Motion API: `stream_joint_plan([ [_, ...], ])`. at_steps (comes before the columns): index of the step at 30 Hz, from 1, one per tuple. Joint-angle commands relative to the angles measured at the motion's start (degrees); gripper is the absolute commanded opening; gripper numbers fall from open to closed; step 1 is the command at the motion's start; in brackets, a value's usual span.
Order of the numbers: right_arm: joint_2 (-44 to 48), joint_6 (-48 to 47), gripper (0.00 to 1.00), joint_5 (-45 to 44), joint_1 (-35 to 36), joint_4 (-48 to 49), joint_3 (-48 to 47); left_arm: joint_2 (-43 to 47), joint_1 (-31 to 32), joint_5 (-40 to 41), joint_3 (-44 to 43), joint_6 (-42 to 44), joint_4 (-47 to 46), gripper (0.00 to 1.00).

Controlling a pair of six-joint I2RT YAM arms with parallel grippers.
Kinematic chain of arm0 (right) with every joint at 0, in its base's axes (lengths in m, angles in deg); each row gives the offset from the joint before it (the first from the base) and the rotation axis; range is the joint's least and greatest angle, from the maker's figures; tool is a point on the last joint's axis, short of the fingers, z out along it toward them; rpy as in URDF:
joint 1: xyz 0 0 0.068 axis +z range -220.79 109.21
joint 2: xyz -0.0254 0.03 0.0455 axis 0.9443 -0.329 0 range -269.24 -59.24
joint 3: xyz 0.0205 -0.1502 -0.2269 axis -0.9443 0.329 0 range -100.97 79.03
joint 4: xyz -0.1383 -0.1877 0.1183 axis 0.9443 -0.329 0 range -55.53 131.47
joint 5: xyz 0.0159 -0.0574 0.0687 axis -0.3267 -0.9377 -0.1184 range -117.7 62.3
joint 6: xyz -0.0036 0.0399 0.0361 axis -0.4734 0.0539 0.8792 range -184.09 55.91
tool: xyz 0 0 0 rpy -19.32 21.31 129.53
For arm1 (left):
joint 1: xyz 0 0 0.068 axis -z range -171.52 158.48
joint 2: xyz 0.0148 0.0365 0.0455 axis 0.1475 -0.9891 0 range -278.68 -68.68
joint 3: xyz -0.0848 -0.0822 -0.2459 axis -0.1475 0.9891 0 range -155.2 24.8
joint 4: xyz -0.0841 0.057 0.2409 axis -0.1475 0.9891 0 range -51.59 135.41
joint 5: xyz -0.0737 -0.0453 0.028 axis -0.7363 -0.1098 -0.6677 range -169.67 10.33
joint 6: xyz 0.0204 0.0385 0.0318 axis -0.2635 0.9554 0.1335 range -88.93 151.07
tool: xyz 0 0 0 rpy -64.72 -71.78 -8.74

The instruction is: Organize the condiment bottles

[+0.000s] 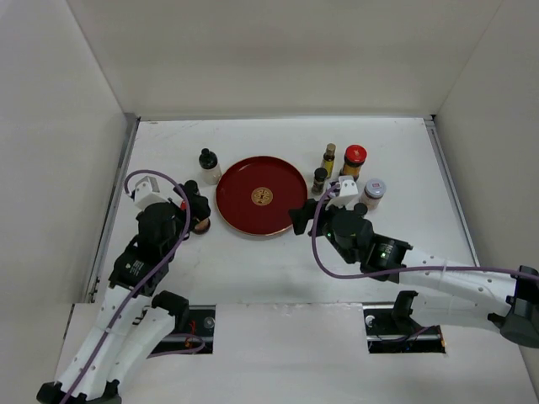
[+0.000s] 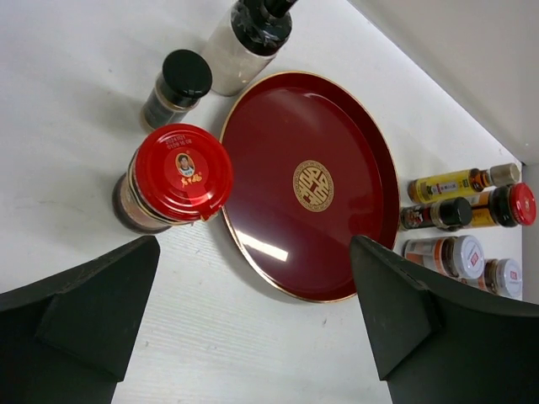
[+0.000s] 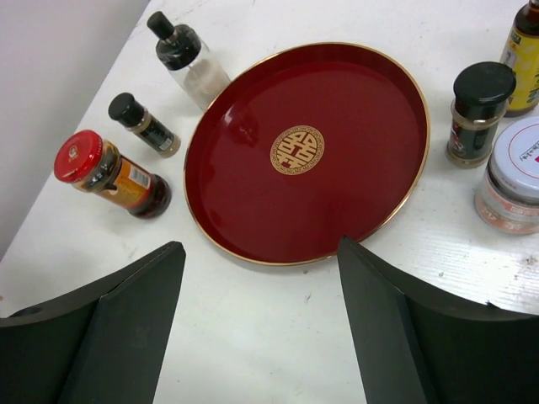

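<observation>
Nearest, the left jaws stand spread and hold nothing, their dark fingers (image 2: 84,324) filling the bottom corners of the left wrist view. The right jaws are likewise released, fingers (image 3: 404,337) apart above white tabletop (image 1: 261,269) at 3 o'clock of the round red tray (image 1: 244,181).

From above, the left wrist covers most of the left red-capped jar (image 2: 184,172), which stands just off the tray's rim at 9 o'clock. The right wrist hides the inner silver-lidded jar (image 2: 450,252) at 3 o'clock. In the right wrist view the slim amber bottle (image 1: 328,157) is cut off by the frame, and labels are too small to read.

Eight bottles show, all upright on the tabletop beside the tray.
- At 9 to 11 o'clock are three: that jar, the left spice jar (image 2: 178,84) and the white bottle (image 1: 208,166).
- At 1 to 3 o'clock are five, packed close: the right spice jar (image 1: 320,179), the amber bottle, the right red-capped jar (image 1: 354,160) and the outer silver-lidded jar (image 1: 373,192) beside the inner one.

That makes two red caps, two black-capped spice jars and two silver lids.

White tabletop runs beyond both groups to the back wall (image 1: 278,59), and the right group stands well apart from the right edge.
</observation>
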Motion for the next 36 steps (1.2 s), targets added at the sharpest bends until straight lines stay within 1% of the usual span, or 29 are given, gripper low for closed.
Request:
stream_joint_plan([
  [1,0.73,-1.94,0.8,-0.5,0.44,2.99,0.41,-0.4,-1.87,1.2,-3.58,2.75,1.65,1.0],
  [3,0.91,-2.9,0.75,-0.23,0.27,3.61,0.58,-1.63,-3.27,0.32,-4.37,4.6,-0.27,1.0],
  [4,0.91,-3.43,0.71,0.03,0.18,3.78,0.58,-2.59,-3.8,-0.29,-4.64,5.21,-1.32,1.0],
  [5,0.91,-3.96,0.65,0.55,0.01,3.79,0.41,-3.73,-4.33,-0.47,-5.25,5.66,-1.77,1.0],
  [7,1.08,-4.66,0.46,1.26,-0.17,3.79,0.23,-6.11,-5.21,-0.3,-6.74,7.49,-2.12,1.0],
  [9,1.26,-4.75,0.24,1.52,-0.26,4.05,0.49,-6.64,-5.48,0.23,-7.28,9.7,-2.82,1.0],
  [10,1.26,-4.75,0.15,1.61,-0.26,4.05,0.67,-6.38,-5.39,0.49,-7.02,11.53,-3.87,1.0],
  [11,1.26,-4.58,0.1,1.61,-0.26,3.88,0.85,-6.12,-5.39,0.58,-6.84,12.85,-4.41,1.0],
  [14,0.21,-4.75,0.04,1.87,-0.26,3.78,1.02,-4.8,-6.0,0.32,-5.71,14.01,-5.02,1.0],
  [18,-2.34,-5.02,0.05,3.8,-0.52,4.57,0.06,-4.45,-6.62,-3.02,-3.06,11.38,-7.05,1.0],
  [19,-2.87,-5.1,0.07,4.77,-0.78,5.1,-0.2,-3.75,-6.71,-3.02,-2.8,11.55,-7.74,0.94],
  [20,-3.39,-5.28,0.08,5.73,-1.05,5.54,-0.47,-3.05,-6.54,-2.93,-2.53,12.16,-8.27,0.84],
  [21,-3.92,-5.63,0.09,6.87,-1.4,5.81,-0.64,-2.26,-6.45,-2.41,-2.53,12.43,-8.1,0.54],
  [22,-4.27,-5.98,0.1,7.67,-1.66,6.24,-0.65,-1.73,-6.45,-1.45,-2.62,12.69,-7.15,0.37],
  [23,-4.71,-6.42,0.11,8.03,-1.93,6.77,-0.65,-1.55,-6.45,-0.92,-3.06,12.95,-5.48,0.31],
  [24,-4.98,-6.6,0.12,8.38,-2.28,7.47,-0.47,-2.07,-6.19,-1.0,-3.58,13.39,-3.99,0.31],
  [25,-5.33,-6.69,0.12,8.47,-2.63,8.09,-0.3,-2.68,-5.57,-1.0,-3.76,13.66,-2.93,0.34],
  [26,-5.68,-6.69,0.13,8.64,-2.81,8.53,-0.21,-3.21,-4.61,-1.43,-3.59,13.83,-2.48,0.4],
  [27,-6.03,-6.6,0.14,8.82,-2.9,8.88,-0.21,-4.0,-3.21,-1.35,-3.24,13.92,-1.87,0.49],
  [29,-6.74,-6.25,0.19,9.52,-2.9,9.58,0.06,-5.06,-1.01,0.66,-2.1,13.92,-0.72,0.77],
  [30,-7.09,-6.07,0.21,9.96,-2.9,10.02,0.14,-5.67,0.05,1.98,-1.66,13.84,-0.29,0.83],
  [33,-8.06,-5.28,0.35,11.54,-3.25,10.73,0.06,-7.16,1.9,5.59,-0.25,13.22,-0.89,0.93],
  [36,-8.58,-4.58,0.5,13.38,-3.77,11.6,0.14,-11.29,2.52,7.08,-0.68,13.57,-1.86,0.94],
])
